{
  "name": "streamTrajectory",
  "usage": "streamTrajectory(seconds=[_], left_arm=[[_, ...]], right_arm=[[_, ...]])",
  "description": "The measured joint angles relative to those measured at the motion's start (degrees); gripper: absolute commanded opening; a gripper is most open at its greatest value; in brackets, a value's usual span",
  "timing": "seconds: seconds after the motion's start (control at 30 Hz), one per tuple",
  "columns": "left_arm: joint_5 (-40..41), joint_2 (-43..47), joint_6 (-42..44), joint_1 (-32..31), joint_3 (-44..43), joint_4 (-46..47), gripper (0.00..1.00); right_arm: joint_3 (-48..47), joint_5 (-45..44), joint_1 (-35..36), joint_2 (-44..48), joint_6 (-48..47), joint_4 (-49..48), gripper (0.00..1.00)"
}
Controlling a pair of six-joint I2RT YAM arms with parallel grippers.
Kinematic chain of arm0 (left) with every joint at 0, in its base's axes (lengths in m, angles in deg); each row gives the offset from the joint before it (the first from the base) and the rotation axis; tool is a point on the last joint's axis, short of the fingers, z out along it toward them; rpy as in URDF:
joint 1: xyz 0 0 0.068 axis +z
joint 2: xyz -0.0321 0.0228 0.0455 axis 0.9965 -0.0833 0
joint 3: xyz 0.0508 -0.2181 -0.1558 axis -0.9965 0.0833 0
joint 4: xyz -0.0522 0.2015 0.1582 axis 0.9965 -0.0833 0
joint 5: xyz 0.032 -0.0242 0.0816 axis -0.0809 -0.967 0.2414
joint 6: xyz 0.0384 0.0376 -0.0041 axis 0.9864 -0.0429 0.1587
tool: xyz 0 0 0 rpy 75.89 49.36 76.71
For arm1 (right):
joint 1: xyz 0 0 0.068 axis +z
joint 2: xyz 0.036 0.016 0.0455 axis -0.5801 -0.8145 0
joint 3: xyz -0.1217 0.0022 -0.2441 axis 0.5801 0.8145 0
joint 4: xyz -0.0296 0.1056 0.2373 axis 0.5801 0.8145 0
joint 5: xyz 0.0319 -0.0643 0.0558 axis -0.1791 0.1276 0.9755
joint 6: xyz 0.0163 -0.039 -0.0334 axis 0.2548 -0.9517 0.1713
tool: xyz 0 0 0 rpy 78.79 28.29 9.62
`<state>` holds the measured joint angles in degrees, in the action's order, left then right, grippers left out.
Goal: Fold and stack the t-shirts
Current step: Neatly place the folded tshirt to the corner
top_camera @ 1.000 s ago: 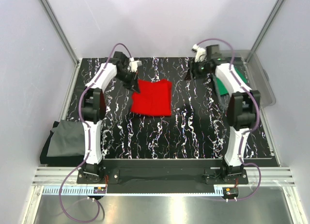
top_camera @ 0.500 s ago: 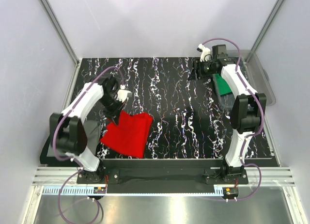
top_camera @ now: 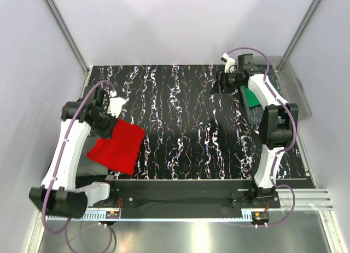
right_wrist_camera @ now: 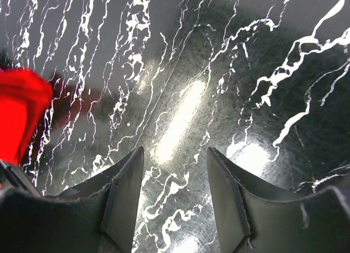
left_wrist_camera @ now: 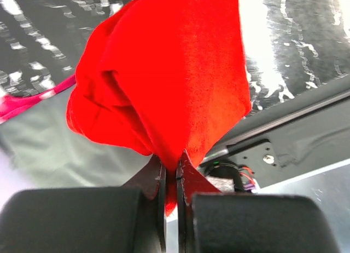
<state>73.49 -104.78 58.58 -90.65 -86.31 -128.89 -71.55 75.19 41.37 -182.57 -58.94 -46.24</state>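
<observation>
- Overhead, left jaws hold the bright red folded cloth t-shirt (top_camera: 117, 149) at 8 o'clock on the black marbled desk (top_camera: 180, 127), likely bound for the stack; right jaws idle at 1 o'clock.
- Left wrist: jaws pinch the fold, keeping layers together.
- Right wrist: jaws wide, empty.

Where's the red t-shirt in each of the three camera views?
Top external: the red t-shirt is at lower left, held by the left gripper.
Left wrist: it fills the upper middle, pinched between the fingers.
Right wrist: a blurred red patch at the left edge.
Shared landmark: the black marbled tabletop.
</observation>
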Motion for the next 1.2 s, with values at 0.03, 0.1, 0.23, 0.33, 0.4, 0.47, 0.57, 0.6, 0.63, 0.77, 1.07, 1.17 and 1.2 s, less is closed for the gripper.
streamTrajectory(seconds=[0.03, 0.1, 0.23, 0.33, 0.4, 0.47, 0.57, 0.6, 0.63, 0.77, 1.07, 1.17, 1.2], left_arm=[[0.98, 1.38, 0.02, 0.04, 0.0, 0.0, 0.0], [2.58, 4.15, 0.2, 0.04, 0.07, -0.02, 0.0], [6.32, 10.19, 1.4, 0.04, 1.9, -0.11, 0.0], [8.76, 12.74, 2.56, 0.17, 3.02, -0.74, 0.0], [10.05, 13.51, 3.3, 0.26, 3.06, -0.98, 0.0], [11.06, 13.97, 4.28, 0.48, 2.99, -1.05, 0.0], [12.28, 14.12, 6.14, 1.05, 2.29, -1.25, 0.0], [12.63, 14.12, 6.84, 1.4, 1.92, -1.22, 0.0], [13.05, 14.14, 7.82, 1.97, 1.66, -1.22, 0.0], [14.78, 14.21, 12.11, 5.84, 1.46, -1.25, 0.0], [15.41, 12.44, 20.9, 16.0, -2.71, -1.31, 0.0], [15.41, 11.15, 22.71, 17.42, -2.99, -1.29, 0.0], [15.41, 10.47, 23.26, 18.01, -3.02, -1.29, 0.0]], right_arm=[[0.17, 0.28, 0.0, -0.17, 0.0, -0.02, 0.56], [0.28, 0.46, 0.0, -0.66, -0.07, -0.02, 0.56], [0.26, 0.85, 0.0, -1.73, -0.28, -0.04, 0.56], [0.22, 0.9, -0.02, -2.47, -0.63, -0.07, 0.56], [0.17, 0.94, 0.0, -2.89, -1.01, -0.11, 0.57], [0.07, 1.11, 0.0, -3.3, -1.49, -0.2, 0.56], [-0.28, 1.29, 0.0, -4.02, -2.03, -0.39, 0.57], [-0.57, 1.31, 0.0, -4.37, -2.16, -0.42, 0.56], [-0.83, 1.31, 0.0, -4.79, -2.23, -0.44, 0.56], [-1.33, 1.36, -0.02, -6.19, -2.6, -0.85, 0.56], [-1.75, 1.81, -0.02, -8.63, -2.62, -1.77, 0.56], [-1.75, 1.92, 0.0, -9.2, -2.62, -1.92, 0.56], [-1.75, 1.97, 0.0, -9.33, -2.62, -1.99, 0.56]])
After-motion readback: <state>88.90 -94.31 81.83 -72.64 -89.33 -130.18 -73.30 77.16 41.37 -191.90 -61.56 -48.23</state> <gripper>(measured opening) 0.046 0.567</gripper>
